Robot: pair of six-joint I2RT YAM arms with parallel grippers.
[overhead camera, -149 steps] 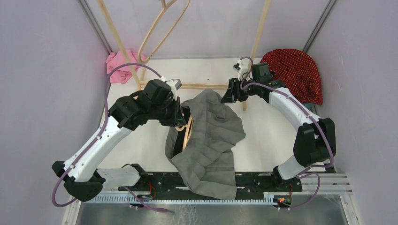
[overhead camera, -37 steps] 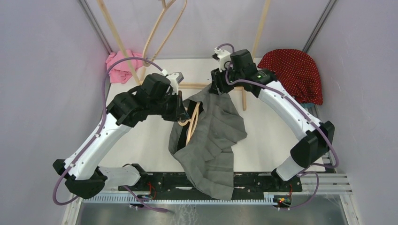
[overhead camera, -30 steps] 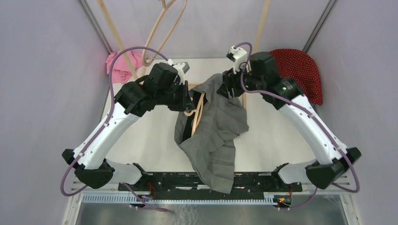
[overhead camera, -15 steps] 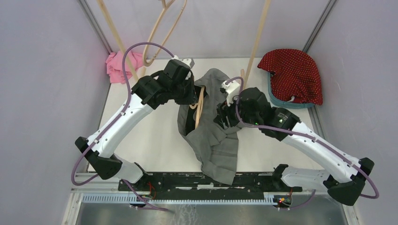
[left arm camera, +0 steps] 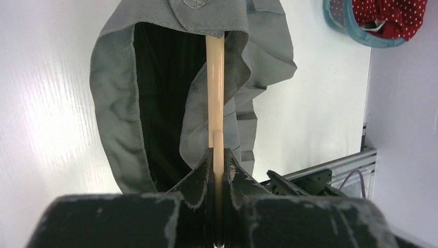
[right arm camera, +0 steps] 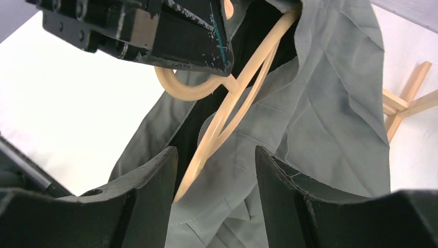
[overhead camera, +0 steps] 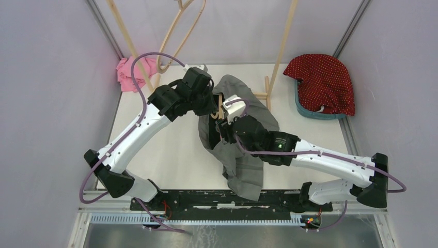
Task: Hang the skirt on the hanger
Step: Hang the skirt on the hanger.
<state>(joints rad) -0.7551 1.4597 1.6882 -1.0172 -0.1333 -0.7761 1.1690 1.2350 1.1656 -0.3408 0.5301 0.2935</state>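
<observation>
From above, my left gripper [overhead camera: 210, 105] is clamped on the hanger [overhead camera: 221, 103] and holds it up off the table [overhead camera: 165, 150]. The skirt [overhead camera: 248, 173] drapes over the hanger's far end and falls toward my bases. My right gripper [overhead camera: 223, 129] sits just beneath the left one, right against the cloth. A red dotted cloth [overhead camera: 323, 77] lies well off to my right and takes no part.

Down the left wrist view, my fingers [left arm camera: 204, 165] are pressed tight on the hanger [left arm camera: 215, 88]. Its pale bar runs straight ahead of them and up under the waistband. The skirt [left arm camera: 116, 113] gapes open to the left of the bar, dark inside, and folds down on its right.

Through the right wrist view, my jaws stand wide apart and hold nothing. The hanger's curved arms [right arm camera: 243, 95] and the skirt [right arm camera: 330, 119] lie just beyond the fingertips [right arm camera: 168, 155], and the left gripper [right arm camera: 181, 36] is above them.

I judge that I am in the middle of threading: one end of the hanger is inside the waistband, and the other end looks uncovered. Next, I think the right gripper should close on the hanger's bare end and take it over while the left one lets go.
</observation>
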